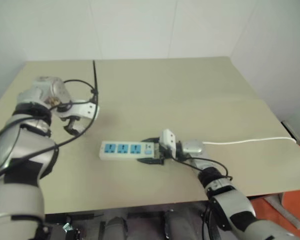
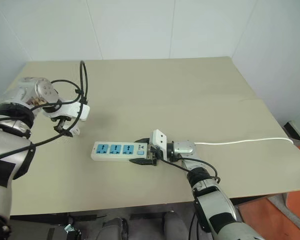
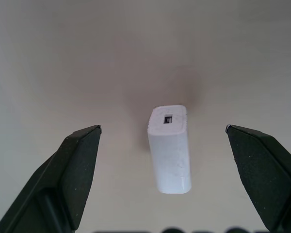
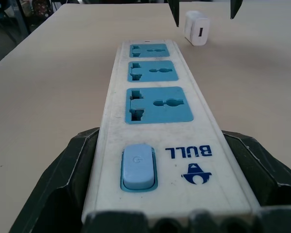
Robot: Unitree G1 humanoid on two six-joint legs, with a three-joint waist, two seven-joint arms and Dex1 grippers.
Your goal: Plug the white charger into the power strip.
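Beige table [image 1: 190,90]; charger [image 3: 169,148] prongs hidden.

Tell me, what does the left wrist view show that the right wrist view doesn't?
The left wrist view alone shows the white charger close up from above, lying on the table between the two spread black fingers of the left gripper, with a small slot in its end face. The right wrist view alone shows the power strip with its three blue sockets, its blue switch and the word BULL, its switch end held between the fingers of the right gripper. Both show the charger, the beige table and the left gripper's finger tips.
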